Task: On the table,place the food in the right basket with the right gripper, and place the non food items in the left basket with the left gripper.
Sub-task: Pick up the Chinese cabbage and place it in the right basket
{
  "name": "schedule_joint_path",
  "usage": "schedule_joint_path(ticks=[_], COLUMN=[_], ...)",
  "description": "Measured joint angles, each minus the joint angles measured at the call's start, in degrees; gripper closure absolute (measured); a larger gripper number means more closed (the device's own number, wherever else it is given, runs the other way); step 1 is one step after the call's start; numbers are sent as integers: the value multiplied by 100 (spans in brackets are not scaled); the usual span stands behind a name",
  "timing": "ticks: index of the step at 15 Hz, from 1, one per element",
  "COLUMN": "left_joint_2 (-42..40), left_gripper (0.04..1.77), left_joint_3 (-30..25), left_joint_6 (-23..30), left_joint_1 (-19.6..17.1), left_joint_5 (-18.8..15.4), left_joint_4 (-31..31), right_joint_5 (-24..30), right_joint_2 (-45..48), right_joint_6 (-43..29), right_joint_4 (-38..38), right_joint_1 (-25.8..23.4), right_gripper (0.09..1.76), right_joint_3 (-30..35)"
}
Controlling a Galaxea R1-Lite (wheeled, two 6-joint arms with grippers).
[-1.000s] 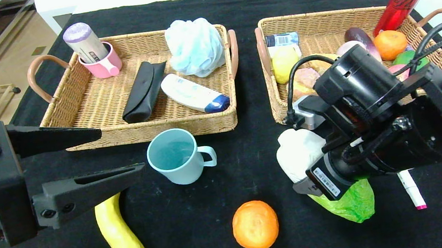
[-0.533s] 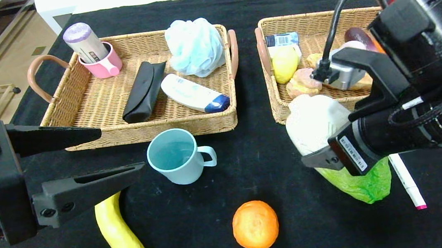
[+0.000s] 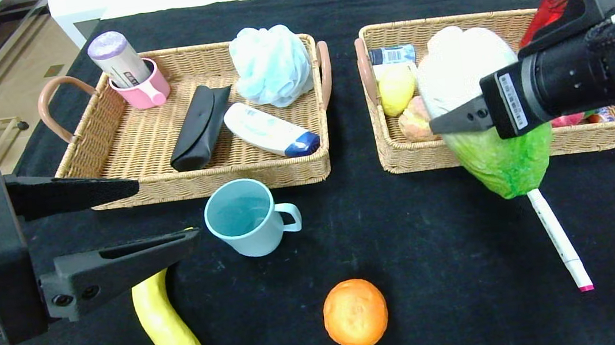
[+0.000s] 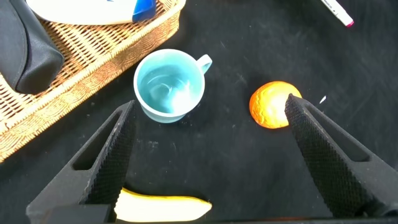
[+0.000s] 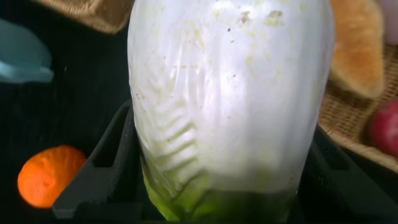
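My right gripper (image 3: 478, 118) is shut on the white-and-green napa cabbage (image 3: 466, 70), which hangs in the air over the front wall of the right basket (image 3: 410, 158). In the right wrist view the cabbage (image 5: 230, 93) fills the space between the jaws. My left gripper (image 3: 168, 210) stands open at the front left with nothing in it, just left of the teal mug (image 3: 246, 217) and above the banana (image 3: 166, 327). The orange (image 3: 355, 313) lies front centre on the table (image 3: 440, 273). The white marker pen (image 3: 558, 239) lies at the front right. The left basket (image 3: 215, 178) stands behind the mug.
The left basket holds a pink mug (image 3: 144, 90) with a tube in it, a black case (image 3: 198, 128), a blue bath puff (image 3: 271, 65) and a white tube (image 3: 268, 129). A lemon (image 3: 395, 88), a red can (image 3: 552, 8) and other foods lie in the right basket.
The right gripper has lifted the cabbage off the table and carried it back and up, over the right basket's front wall. More of the marker pen now shows. The left arm has stayed put.
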State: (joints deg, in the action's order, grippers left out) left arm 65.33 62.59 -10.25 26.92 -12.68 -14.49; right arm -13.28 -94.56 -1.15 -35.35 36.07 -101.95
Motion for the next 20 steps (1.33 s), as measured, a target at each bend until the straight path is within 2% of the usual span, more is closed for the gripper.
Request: schedule_joint_path(ticks=[5, 7, 14, 20], left_joint_2=[-23, -23, -34, -30], left_gripper=[9, 9, 9, 9], left_joint_3=[0, -5, -35, -35], left_joint_6=[0, 2, 2, 2], left_joint_1=[21, 54, 78, 78], left_joint_5=[4, 1, 1, -5], left_joint_4=[-2, -2, -6, 4], right_joint_5=[-2, -6, -30, -23], right_joint_2=[-436, -616, -1130, -1398], right_joint_6=[7, 68, 180, 472], right_joint_4=[32, 344, 1720, 2177], right_joint_1=[-603, -816, -1408, -1979], right_gripper=[45, 45, 45, 45], right_joint_3=[-878, -1062, -1120, -1120])
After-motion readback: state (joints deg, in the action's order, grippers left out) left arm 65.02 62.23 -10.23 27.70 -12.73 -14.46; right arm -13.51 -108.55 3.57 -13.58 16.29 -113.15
